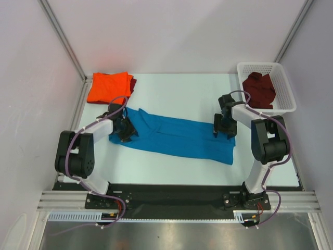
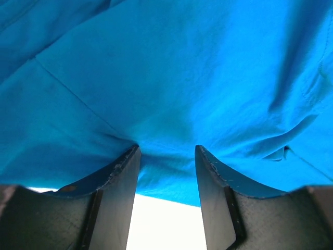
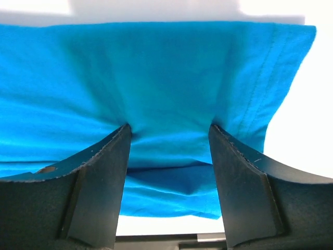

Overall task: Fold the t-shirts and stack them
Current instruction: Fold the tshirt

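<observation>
A bright blue t-shirt (image 1: pixel 177 136) lies in a long folded band across the middle of the table. My left gripper (image 1: pixel 125 130) is down on its left end and my right gripper (image 1: pixel 225 127) on its right end. In the left wrist view the left gripper (image 2: pixel 166 148) has its jaws apart, tips pressed into the blue cloth (image 2: pixel 171 78). In the right wrist view the right gripper (image 3: pixel 170 127) is also open, with the blue cloth (image 3: pixel 156 73) lying nearly flat beneath the tips. A folded orange t-shirt (image 1: pixel 107 87) lies at the back left on a dark maroon one (image 1: pixel 132 83).
A white lattice basket (image 1: pixel 285 86) stands at the back right with a maroon t-shirt (image 1: pixel 258 89) in it. White walls and metal posts close in the table on three sides. The black base rail (image 1: pixel 171 195) runs along the near edge.
</observation>
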Available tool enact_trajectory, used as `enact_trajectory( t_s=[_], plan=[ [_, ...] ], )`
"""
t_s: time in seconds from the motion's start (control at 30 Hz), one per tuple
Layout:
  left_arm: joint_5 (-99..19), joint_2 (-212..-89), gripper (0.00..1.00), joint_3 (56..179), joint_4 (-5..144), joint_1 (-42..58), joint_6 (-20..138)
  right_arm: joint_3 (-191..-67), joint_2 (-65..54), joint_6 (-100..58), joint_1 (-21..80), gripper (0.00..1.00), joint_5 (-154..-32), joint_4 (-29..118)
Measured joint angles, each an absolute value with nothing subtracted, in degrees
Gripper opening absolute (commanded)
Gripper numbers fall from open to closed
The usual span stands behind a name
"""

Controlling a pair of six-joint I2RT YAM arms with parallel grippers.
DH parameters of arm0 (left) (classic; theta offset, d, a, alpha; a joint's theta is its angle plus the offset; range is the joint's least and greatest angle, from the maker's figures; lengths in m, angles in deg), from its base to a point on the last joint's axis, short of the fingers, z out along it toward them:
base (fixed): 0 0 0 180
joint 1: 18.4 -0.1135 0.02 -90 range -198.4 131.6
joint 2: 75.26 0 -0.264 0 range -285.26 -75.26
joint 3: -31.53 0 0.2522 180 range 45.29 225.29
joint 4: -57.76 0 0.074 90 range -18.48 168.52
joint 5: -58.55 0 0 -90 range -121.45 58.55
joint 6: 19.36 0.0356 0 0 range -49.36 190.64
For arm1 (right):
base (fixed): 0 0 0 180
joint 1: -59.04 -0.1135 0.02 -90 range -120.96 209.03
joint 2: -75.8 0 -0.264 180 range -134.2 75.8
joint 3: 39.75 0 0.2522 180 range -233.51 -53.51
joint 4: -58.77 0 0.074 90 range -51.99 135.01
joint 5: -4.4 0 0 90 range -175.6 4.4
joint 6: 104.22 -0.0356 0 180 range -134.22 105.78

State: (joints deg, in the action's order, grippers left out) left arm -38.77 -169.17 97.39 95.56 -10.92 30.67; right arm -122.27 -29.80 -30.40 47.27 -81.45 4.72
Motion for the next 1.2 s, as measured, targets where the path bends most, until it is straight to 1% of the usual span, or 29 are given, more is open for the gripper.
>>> enact_trajectory(
  t_s=[0.1,0.2,0.3,0.4,0.53,0.63,0.67,0.7,0.73,0.77,0.9,0.93,1.0,1.1,1.2],
  plan=[
    [-38.48,-165.93,0.54,95.22,97.96,-10.92,31.2,-121.96,-29.34,-30.44,47.53,0.67,-81.39,2.97],
    [-37.24,-162.65,0.54,95.03,100.93,-10.92,32.29,-124.52,-29.36,-30.23,46.83,0.67,-79.84,-0.88],
    [-36.14,-159.48,0.55,97.01,102.75,-10.92,34.02,-131.73,-29.47,-30.6,44.69,0.7,-78.31,-4.4],
    [-35.68,-157.95,0.57,101.5,102.35,-10.92,35.68,-140.91,-29.84,-31.58,40.38,0.73,-78.18,-5.25],
    [-37.5,-159.68,0.54,108.14,99.51,-11.44,37.56,-151.2,-31.09,-32.67,33.12,0.72,-81.32,-2.43],
    [-40.49,-163.75,0.5,111.0,97.2,-12.73,38.1,-157.32,-35.0,-33.09,28.34,0.66,-85.8,1.0],
    [-41.39,-165.19,0.44,111.16,96.5,-13.37,38.12,-158.79,-36.82,-33.24,26.89,0.61,-87.49,2.86],
    [-42.22,-166.5,0.42,111.13,96.34,-14.0,38.1,-159.93,-38.72,-33.42,25.61,0.59,-89.41,4.43],
    [-42.79,-167.68,0.4,111.05,96.34,-14.52,38.17,-160.91,-40.62,-33.72,24.53,0.55,-90.94,5.9],
    [-43.33,-168.68,0.39,110.96,96.36,-14.92,38.23,-161.85,-42.61,-33.92,23.7,0.49,-92.34,7.17],
    [-43.95,-170.11,0.36,110.19,96.32,-15.44,38.63,-167.14,-51.31,-35.12,21.69,0.4,-95.16,8.52],
    [-43.97,-170.11,0.34,109.95,96.28,-15.46,38.76,-170.39,-54.45,-35.21,21.28,0.33,-95.38,7.58],
    [-44.21,-170.17,0.34,109.54,96.06,-15.62,39.04,-175.25,-58.69,-35.34,20.34,0.29,-94.94,6.23],
    [-44.4,-170.72,0.34,109.08,95.99,-15.92,39.2,-184.16,-64.44,-35.62,18.7,0.29,-92.38,1.94],
    [-44.8,-172.14,0.34,108.91,96.01,-16.32,39.24,-186.35,-65.49,-36.32,16.75,0.29,-89.15,-1.18]
  ],
)
